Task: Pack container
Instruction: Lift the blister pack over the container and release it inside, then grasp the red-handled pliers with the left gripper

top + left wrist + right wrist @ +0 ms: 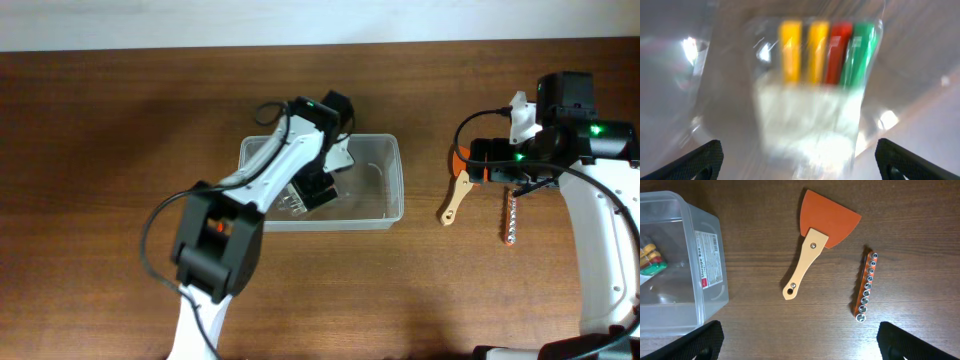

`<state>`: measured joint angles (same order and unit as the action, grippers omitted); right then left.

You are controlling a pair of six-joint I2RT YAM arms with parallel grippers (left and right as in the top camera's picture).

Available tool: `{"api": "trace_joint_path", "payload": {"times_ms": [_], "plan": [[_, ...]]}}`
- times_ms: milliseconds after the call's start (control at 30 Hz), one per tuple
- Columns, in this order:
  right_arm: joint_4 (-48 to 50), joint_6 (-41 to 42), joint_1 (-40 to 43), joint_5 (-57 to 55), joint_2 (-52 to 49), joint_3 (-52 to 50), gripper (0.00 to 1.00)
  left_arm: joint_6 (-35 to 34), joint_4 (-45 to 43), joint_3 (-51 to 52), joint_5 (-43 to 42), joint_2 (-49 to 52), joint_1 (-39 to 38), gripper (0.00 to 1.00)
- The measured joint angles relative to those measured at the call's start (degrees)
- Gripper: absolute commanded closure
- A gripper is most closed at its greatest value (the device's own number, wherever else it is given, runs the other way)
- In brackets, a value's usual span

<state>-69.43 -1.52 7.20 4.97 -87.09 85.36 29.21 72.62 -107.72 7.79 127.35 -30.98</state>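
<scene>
Grained wood table [100,150], clear (round-cornered) container [397,185].

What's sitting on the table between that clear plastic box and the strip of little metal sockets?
A scraper, orange blade and wooden handle, lies between the container and socket strip; the right wrist view shows it best.

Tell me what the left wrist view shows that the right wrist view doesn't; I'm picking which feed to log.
Only the left wrist: a close, blurred look at the clear pack, with two yellow sticks, one red and one green. Only the right wrist: the scraper and the bit strip, lying apart on the table beside the container, and the label on the container's end wall. Both: the container and the pack inside it, though the right wrist catches only an edge of the pack.
</scene>
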Motion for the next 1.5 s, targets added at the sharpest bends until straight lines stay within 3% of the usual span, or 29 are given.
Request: {"api": "trace_joint_path", "payload": {"times_ms": [267, 433, 667, 1100, 1500], "plan": [[0.0, 0.0, 0.0, 0.0, 0.0, 0.0, 0.01, -4.1, 0.2, 0.0, 4.8, -19.0, 2.9, 0.01], [0.0, 0.0, 0.0, 0.0, 0.0, 0.0, 0.01, -11.5, 1.9, -0.1, 6.3, -32.6, 13.6, 0.01], [0.0, 0.0, 0.0, 0.0, 0.0, 0.0, 0.01, -18.1, 5.4, 3.7, 6.6, -40.8, 28.3, 0.01], [0.0, 0.0, 0.0, 0.0, 0.0, 0.0, 0.01, -14.9, -17.3, 40.0, 1.9, -38.5, 33.8, 0.01], [0.0, 0.0, 0.0, 0.0, 0.0, 0.0, 0.01, -14.7, -25.4, 47.2, 0.5, -28.8, 33.7, 0.01]]}}
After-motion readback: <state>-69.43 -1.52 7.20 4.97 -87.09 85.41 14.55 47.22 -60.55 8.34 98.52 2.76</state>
